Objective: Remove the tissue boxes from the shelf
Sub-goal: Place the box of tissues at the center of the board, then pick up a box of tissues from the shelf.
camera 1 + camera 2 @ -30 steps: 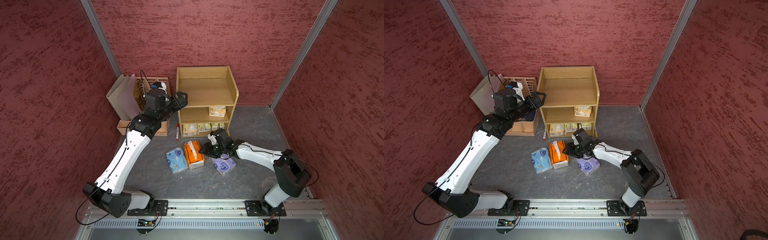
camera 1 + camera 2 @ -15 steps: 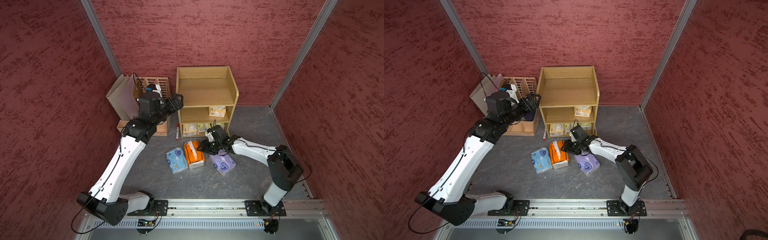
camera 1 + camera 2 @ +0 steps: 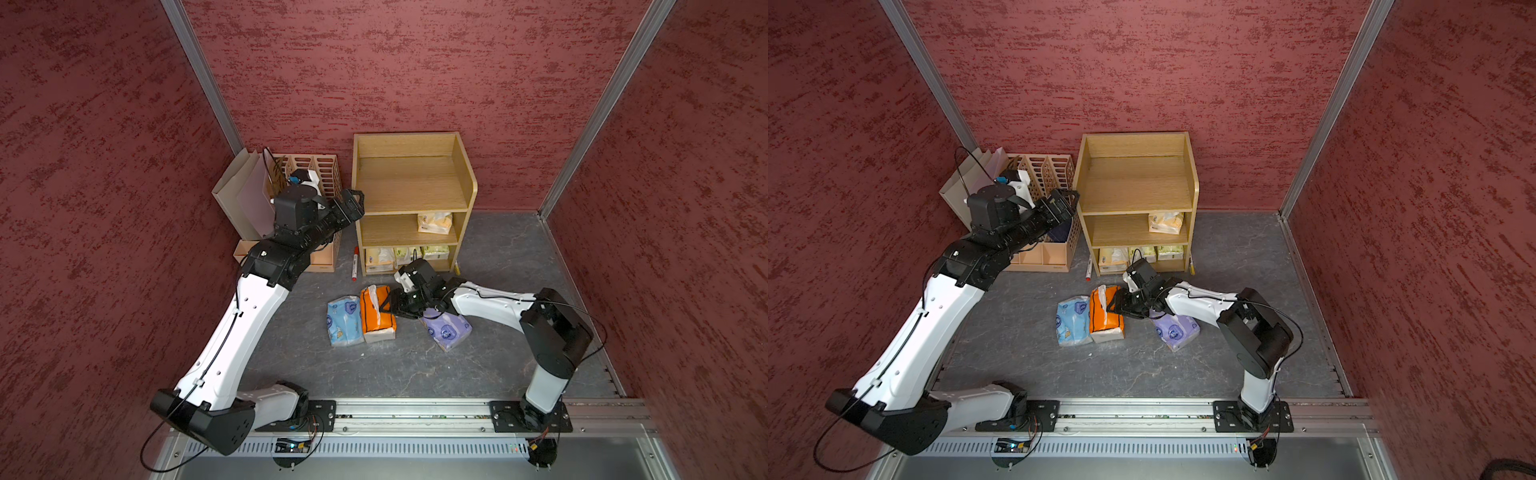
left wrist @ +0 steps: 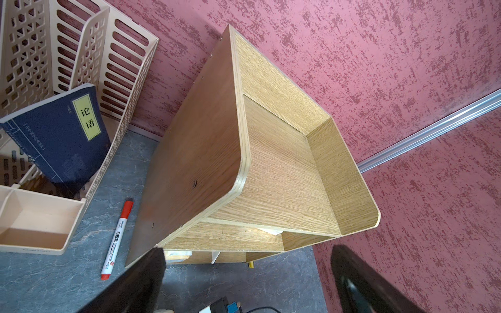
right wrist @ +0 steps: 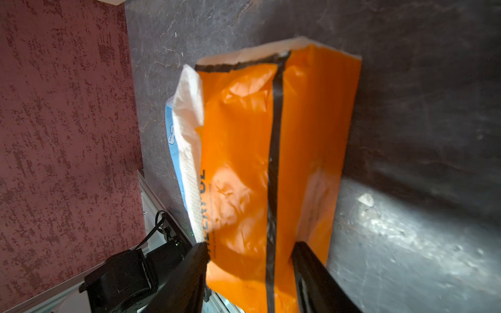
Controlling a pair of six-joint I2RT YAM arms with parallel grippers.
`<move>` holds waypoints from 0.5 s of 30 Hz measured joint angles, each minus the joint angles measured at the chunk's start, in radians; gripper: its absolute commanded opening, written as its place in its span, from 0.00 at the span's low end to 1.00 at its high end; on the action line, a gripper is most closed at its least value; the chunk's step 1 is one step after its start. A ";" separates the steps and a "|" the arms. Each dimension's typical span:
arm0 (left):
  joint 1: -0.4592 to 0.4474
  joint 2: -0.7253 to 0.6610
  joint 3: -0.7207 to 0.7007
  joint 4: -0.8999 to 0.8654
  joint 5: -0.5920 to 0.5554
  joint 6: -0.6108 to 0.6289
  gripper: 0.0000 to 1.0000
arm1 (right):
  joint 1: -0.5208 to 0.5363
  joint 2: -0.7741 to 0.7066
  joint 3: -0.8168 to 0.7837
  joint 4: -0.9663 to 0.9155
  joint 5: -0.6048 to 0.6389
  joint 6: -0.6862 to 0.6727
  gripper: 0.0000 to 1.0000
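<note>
The oak shelf (image 3: 409,183) stands at the back wall. A pale yellow-orange tissue box (image 3: 434,222) lies on its middle tier, and three more (image 3: 409,252) fill the bottom tier. On the floor in front lie a light blue box (image 3: 344,320), an orange one (image 3: 376,313) and a lilac one (image 3: 446,330). My right gripper (image 3: 384,306) (image 5: 249,248) is low at the orange box's (image 5: 244,151) right side, jaws apart, one finger lying across its face. My left gripper (image 3: 353,203) (image 4: 248,250) hovers open and empty by the shelf's (image 4: 271,168) upper left side panel.
A beige slotted file organizer (image 3: 318,174) with a navy booklet (image 4: 57,132) stands left of the shelf, with paper bags (image 3: 245,199) behind it. A red marker (image 3: 355,264) lies on the floor between organizer and shelf. The arms' mounting rail (image 3: 415,415) runs along the front.
My right gripper has moved a little further left, still at the orange box, its jaws no wider or narrower. The orange and blue boxes have shifted slightly left. My left gripper has drawn back a little.
</note>
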 measured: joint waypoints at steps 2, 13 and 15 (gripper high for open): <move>0.003 -0.001 0.000 -0.003 0.000 0.001 1.00 | 0.000 -0.005 0.013 -0.006 0.008 -0.001 0.53; 0.005 0.025 0.056 -0.041 0.016 0.023 1.00 | -0.027 -0.226 0.021 -0.034 0.128 -0.011 0.53; 0.005 0.042 0.080 -0.041 0.026 0.026 1.00 | -0.044 -0.278 0.016 -0.027 0.153 -0.003 0.53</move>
